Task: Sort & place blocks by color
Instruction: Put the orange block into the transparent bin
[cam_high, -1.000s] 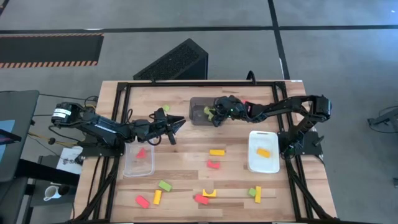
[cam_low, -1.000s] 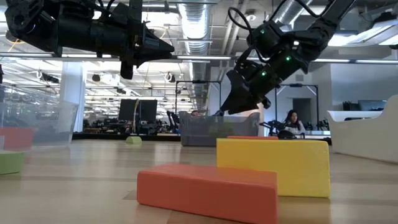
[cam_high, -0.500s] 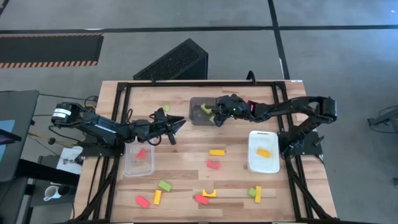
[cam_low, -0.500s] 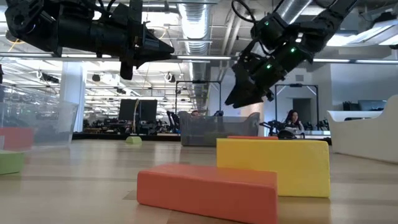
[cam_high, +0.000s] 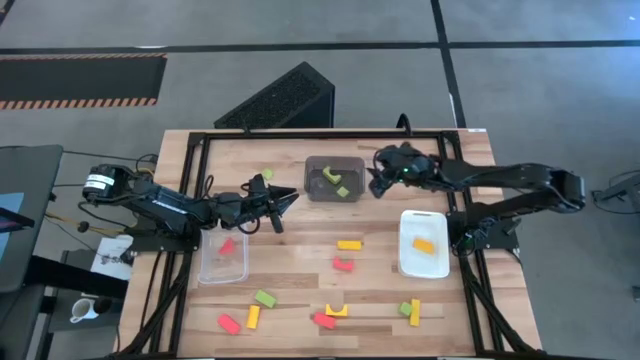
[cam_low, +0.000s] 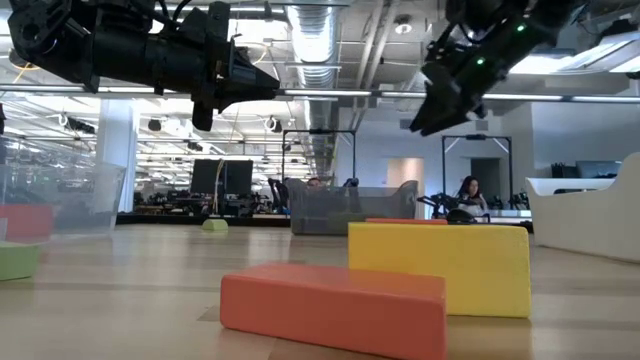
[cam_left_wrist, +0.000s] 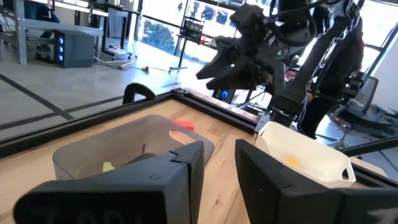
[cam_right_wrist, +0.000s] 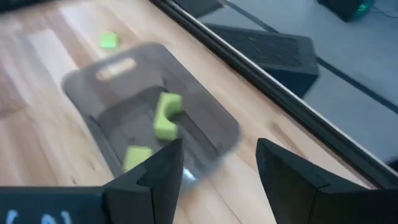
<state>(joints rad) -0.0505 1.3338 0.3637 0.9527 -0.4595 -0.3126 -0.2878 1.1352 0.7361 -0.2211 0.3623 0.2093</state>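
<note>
right gripper (cam_high: 376, 183) open, empty, beside green blocks (cam_high: 337, 183)

No text, label, brand, number or sign can be read in any of the views. A white label on the left arm's base joint (cam_high: 98, 182) shows dark marks in the high view, but they are too small to make out. A hanging sign (cam_left_wrist: 192, 28) in the room beyond the table, seen in the left wrist view, carries pale lines that are also illegible. The blocks and the bins bear no visible markings.
</note>
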